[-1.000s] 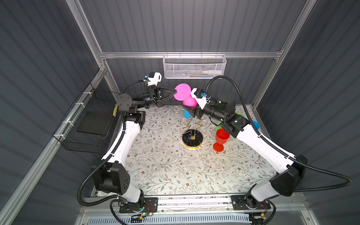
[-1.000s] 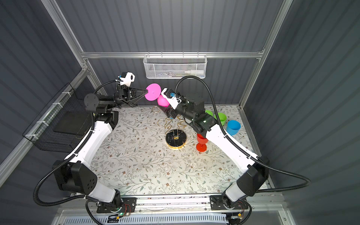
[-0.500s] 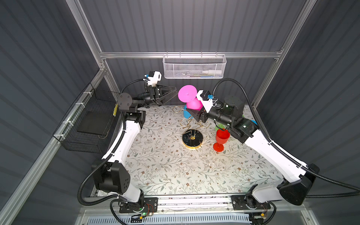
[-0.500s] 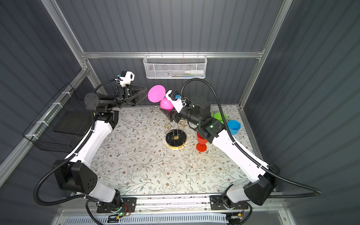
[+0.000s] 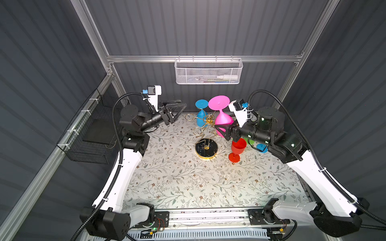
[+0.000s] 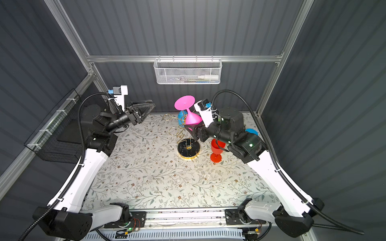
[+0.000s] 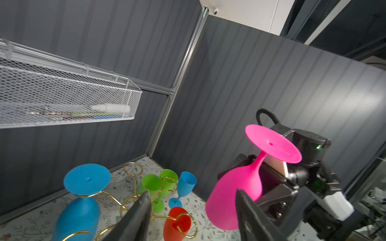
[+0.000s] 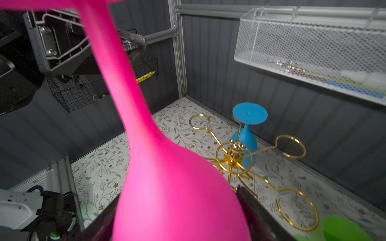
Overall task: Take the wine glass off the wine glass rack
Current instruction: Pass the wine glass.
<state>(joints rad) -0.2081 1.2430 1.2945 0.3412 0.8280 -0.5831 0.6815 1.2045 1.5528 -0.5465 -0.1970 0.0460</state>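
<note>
The right jaws clamp the bowl of the pink wine glass (image 5: 224, 121), held upside down with its foot up, probably so that the stem could slip out of its ring. The glass now hangs just beside the gold rack (image 5: 208, 121), apparently clear of it. The left jaws stand open and empty, well apart from both. A blue glass (image 5: 201, 117) hangs on the rack.

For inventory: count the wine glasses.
6: pink glass, in the right end effector; blue glass, hanging on the rack; red glass, upright beside its base; two green glasses and a light-blue glass, standing right of it.
</note>
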